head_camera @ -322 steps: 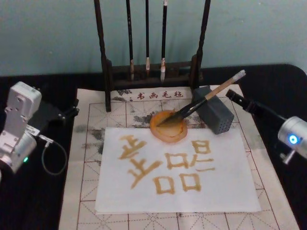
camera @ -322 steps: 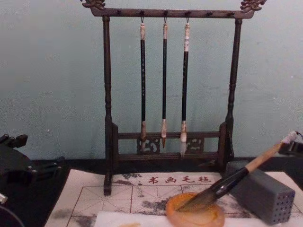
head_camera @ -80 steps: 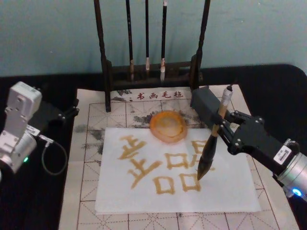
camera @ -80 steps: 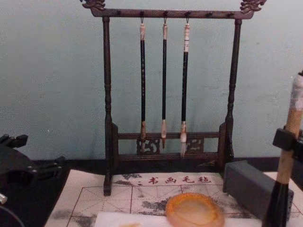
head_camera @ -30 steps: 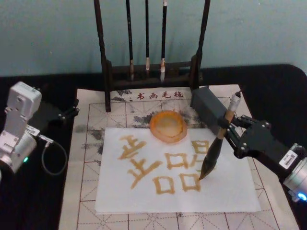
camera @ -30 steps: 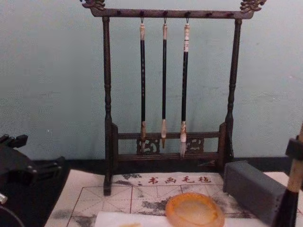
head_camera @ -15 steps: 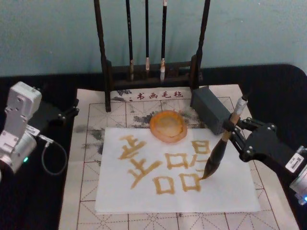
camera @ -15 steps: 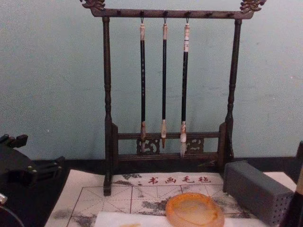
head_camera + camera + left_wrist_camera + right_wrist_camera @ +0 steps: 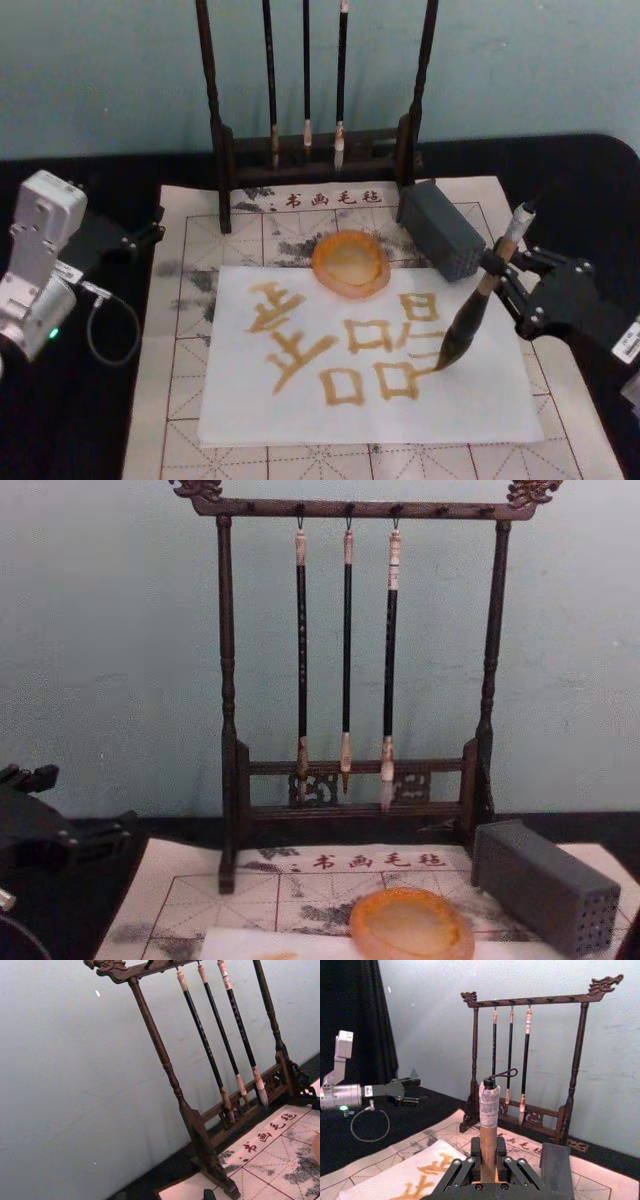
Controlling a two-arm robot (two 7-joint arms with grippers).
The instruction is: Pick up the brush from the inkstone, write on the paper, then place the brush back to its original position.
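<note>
Three thin brushes hang on the rack; right gripper holds the brush.

The right gripper clamps the brush by its handle, tilted, with the cap up and to the right. The tip seems to touch the paper at the rightmost amber strokes. The inkstone overlaps the paper's far edge. The left gripper rests beside the mat.

Head high; chest low, seemingly nearer.
</note>
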